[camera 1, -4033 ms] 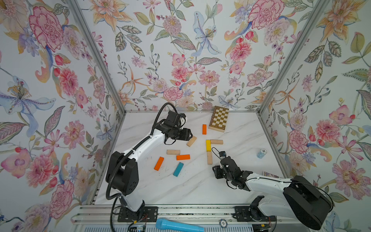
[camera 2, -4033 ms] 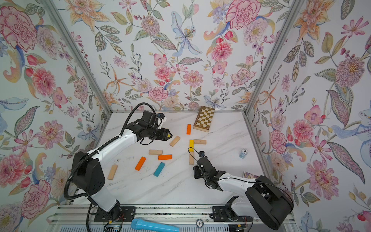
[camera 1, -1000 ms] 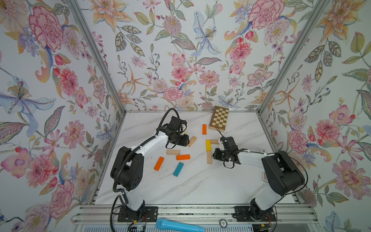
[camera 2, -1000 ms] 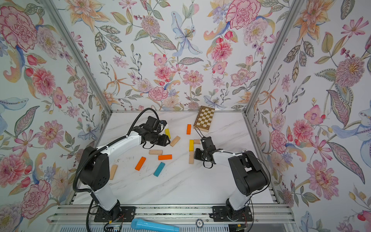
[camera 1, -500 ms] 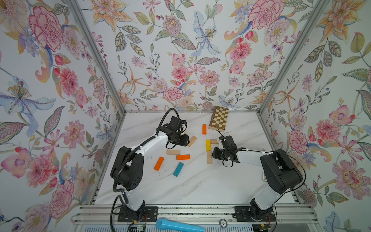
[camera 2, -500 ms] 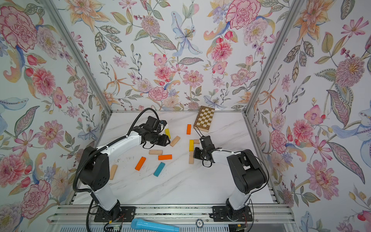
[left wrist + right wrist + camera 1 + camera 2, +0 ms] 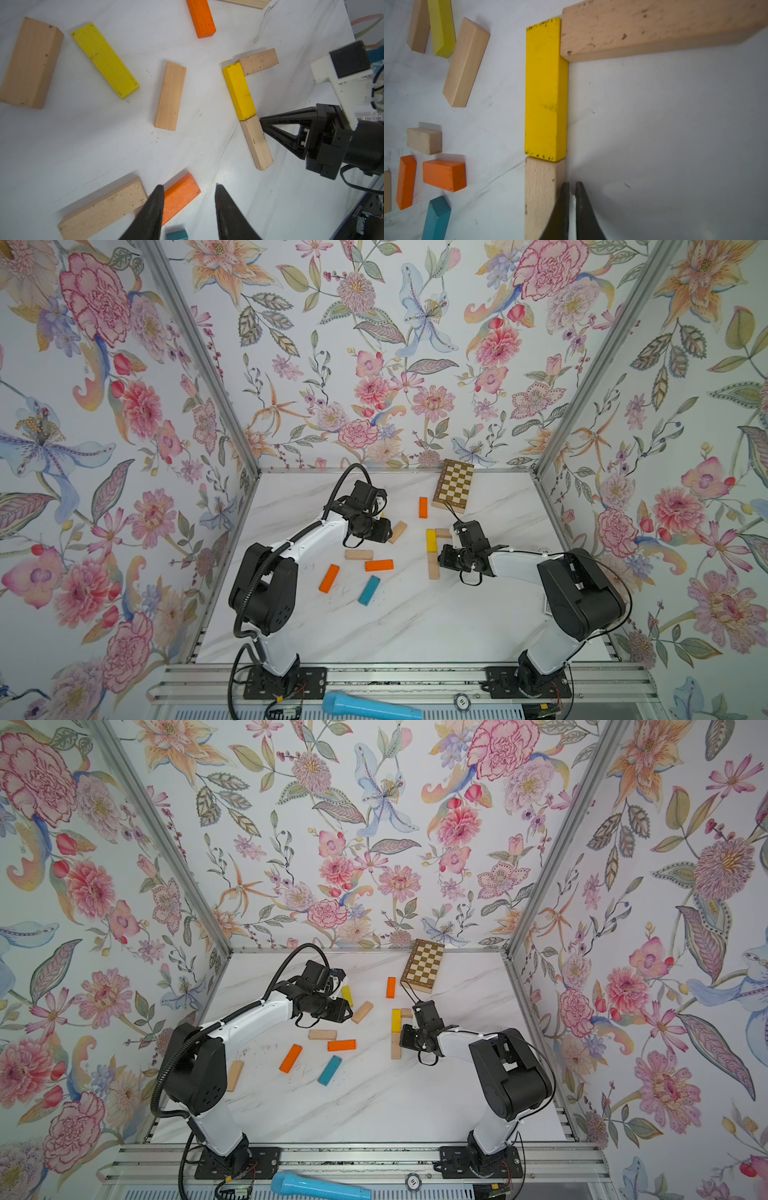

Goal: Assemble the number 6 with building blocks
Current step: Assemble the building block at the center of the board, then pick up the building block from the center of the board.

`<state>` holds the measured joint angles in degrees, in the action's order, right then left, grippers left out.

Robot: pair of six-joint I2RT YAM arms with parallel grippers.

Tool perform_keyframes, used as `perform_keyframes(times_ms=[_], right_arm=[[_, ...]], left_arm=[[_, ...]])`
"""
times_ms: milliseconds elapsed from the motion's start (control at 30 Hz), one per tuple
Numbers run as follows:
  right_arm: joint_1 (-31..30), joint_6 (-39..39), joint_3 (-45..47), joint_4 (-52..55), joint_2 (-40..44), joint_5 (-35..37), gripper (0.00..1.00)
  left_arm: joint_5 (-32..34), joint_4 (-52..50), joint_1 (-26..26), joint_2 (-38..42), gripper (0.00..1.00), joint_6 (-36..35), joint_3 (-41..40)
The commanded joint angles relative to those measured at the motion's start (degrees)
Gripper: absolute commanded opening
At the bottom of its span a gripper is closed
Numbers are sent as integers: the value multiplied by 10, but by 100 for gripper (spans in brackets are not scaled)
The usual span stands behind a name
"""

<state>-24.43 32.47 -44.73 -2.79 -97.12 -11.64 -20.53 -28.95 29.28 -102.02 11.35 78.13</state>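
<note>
- Nearest us, a light-blue microphone [image 7: 370,709] lies on the metal rail [image 7: 374,676] in front of the table.
- We see a white marble tabletop [image 7: 415,626] boxed in by floral-papered walls [image 7: 374,364].
- Left of centre, loose building blocks lie flat and scattered: a teal block [image 7: 369,590], a slanted orange block [image 7: 329,578], a crosswise orange block [image 7: 379,565] and a crosswise beige block [image 7: 358,554].
- Right of centre, the number 6 [image 7: 432,549] is three blocks so far. The near beige block [image 7: 433,566] and the yellow block [image 7: 431,541] meet end to end, long axes running near to far. The top beige block [image 7: 443,533] points right from the yellow block's far end.
- The right gripper [image 7: 572,187] has its fingers pressed together and empty. Its tip touches the near beige block's right side, just beside the yellow joint.
- The left gripper [image 7: 188,191] hovers over the loose blocks, fingers partway apart, holding nothing.
- Farther back lie a far orange block [image 7: 423,507] and a chequered board [image 7: 454,491] by the back wall.
</note>
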Motion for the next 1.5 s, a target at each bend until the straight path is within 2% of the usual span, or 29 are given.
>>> perform_keyframes(times_ms=[0,100,333,567,667,833,1033,1333,1467], right_arm=[[-5,15,32,34,19,26,11],[-8,18,44,32,45,37,11],[-19,-5,20,77,116,92,19],[-50,-7,-40,125,125,119,45],[-66,14,-82,142,100,130,50],[-117,60,-169,191,34,163,58],[-146,112,-294,266,-66,177,60],[-172,182,-457,358,-197,231,65],[-175,188,-518,378,-243,251,66]], left_arm=[[5,-12,3,1,44,-8,9],[7,-11,3,0,46,-7,9],[40,-22,3,-5,61,-5,17],[120,-59,2,20,77,13,28],[171,-92,-6,55,85,30,24],[193,-79,-67,177,99,76,-62],[198,-44,-116,281,99,87,-153],[258,-41,-128,309,99,102,-180],[256,-24,-139,325,99,103,-193]])
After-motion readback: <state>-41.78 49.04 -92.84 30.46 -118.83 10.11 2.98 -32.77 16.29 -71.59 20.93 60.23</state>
